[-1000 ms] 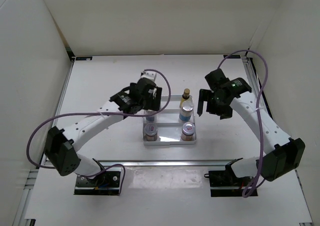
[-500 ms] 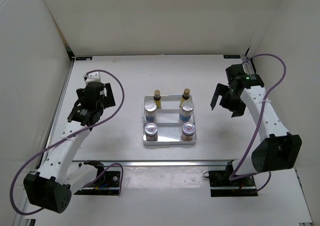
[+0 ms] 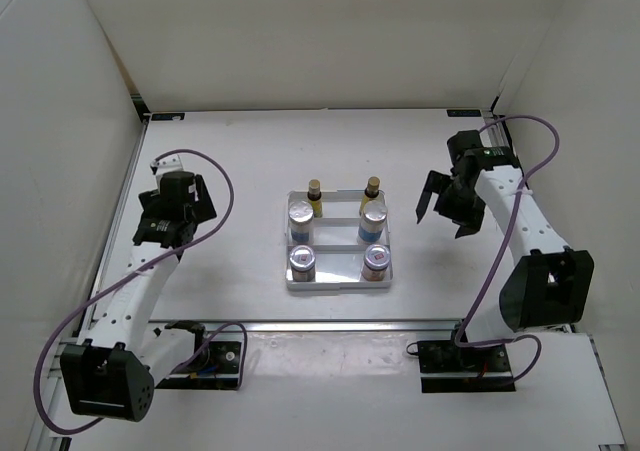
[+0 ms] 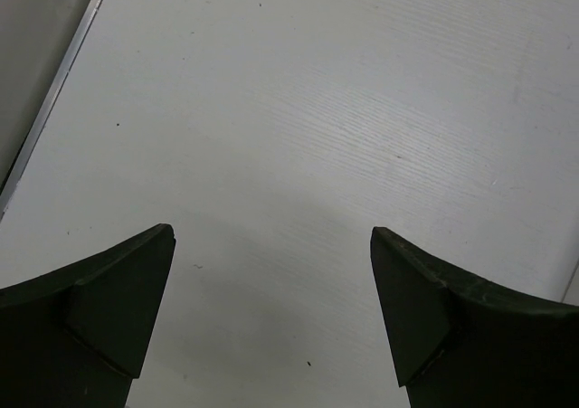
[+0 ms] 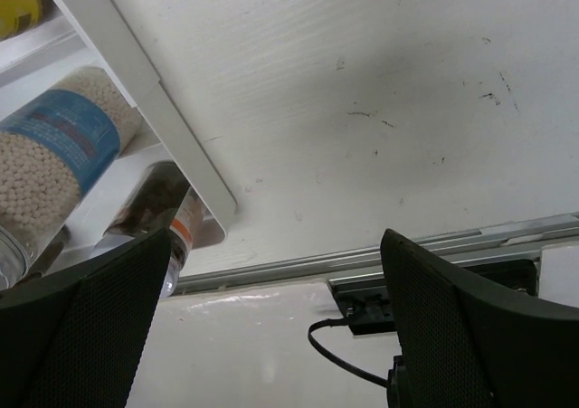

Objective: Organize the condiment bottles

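Six condiment bottles stand on the white stepped tray at mid-table. Two yellow bottles with brown caps are at the back. Two blue-labelled bottles are in the middle, and two reddish jars are in front. My left gripper is open and empty over bare table far left of the tray. My right gripper is open and empty just right of the tray. Its view shows a blue-labelled bottle and a reddish jar.
A metal rail runs along the table's front edge, with both arm bases and cables in front of it. White walls close in the left, back and right sides. The table's left edge strip lies near my left gripper.
My left gripper has let go at the tray's back left, leaving a yellow bottle standing there, and pulled away to the far left. My right gripper drew back slightly to the right.
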Robot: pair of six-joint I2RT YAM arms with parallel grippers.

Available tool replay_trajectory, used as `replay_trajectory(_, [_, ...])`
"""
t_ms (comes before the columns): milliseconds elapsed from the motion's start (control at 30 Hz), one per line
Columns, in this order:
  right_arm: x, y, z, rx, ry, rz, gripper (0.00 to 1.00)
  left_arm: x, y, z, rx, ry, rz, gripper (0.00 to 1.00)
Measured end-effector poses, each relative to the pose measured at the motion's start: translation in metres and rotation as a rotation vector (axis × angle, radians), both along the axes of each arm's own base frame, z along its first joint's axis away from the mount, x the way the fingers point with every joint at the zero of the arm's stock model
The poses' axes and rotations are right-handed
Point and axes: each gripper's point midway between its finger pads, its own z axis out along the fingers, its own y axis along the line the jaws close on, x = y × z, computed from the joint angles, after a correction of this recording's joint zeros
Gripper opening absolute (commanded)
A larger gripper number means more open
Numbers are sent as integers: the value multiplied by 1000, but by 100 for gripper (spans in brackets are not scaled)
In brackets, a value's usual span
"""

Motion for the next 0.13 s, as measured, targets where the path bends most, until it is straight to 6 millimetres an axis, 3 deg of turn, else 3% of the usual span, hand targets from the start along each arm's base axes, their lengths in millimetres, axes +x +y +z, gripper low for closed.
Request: replay_trajectory(133, [1, -1, 0, -2, -3, 2, 100, 1, -1, 1, -9, -7, -1, 100])
